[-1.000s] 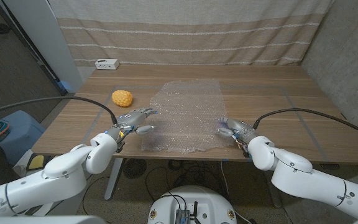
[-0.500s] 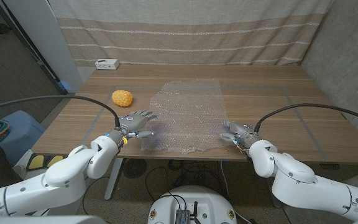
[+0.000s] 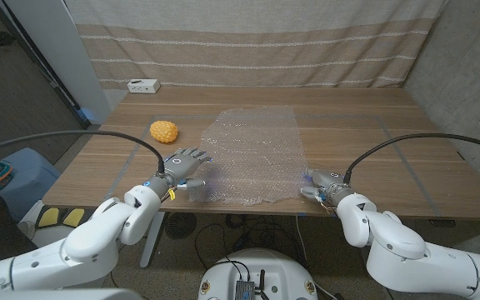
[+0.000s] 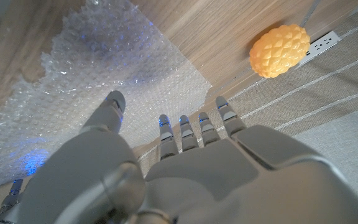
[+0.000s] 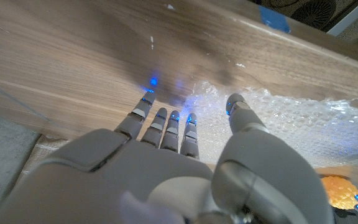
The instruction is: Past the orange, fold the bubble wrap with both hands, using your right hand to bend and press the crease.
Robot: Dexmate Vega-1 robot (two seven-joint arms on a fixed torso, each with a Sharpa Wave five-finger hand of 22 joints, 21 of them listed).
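A clear sheet of bubble wrap [image 3: 252, 154] lies spread flat on the wooden table [image 3: 373, 142], reaching to the near edge. An orange, bumpy fruit [image 3: 164, 131] sits to its left, also seen from the left wrist [image 4: 279, 42]. My left hand [image 3: 182, 165] hovers open at the sheet's near left corner, fingers spread over the wrap [image 4: 110, 68]. My right hand [image 3: 323, 185] is at the near right corner, fingers apart, thumb over the wrap's edge [image 5: 291, 115]. Neither hand holds anything.
A white power strip [image 3: 142, 85] lies at the table's far left, against a striped curtain. A blue stool with a toy [image 3: 2, 175] stands left of the table. The near table edge runs just under both hands.
Both hands have drawn back toward the near edge. The left hand moved slightly right and down; the right hand slid nearer and to the right. The sheet has not moved.
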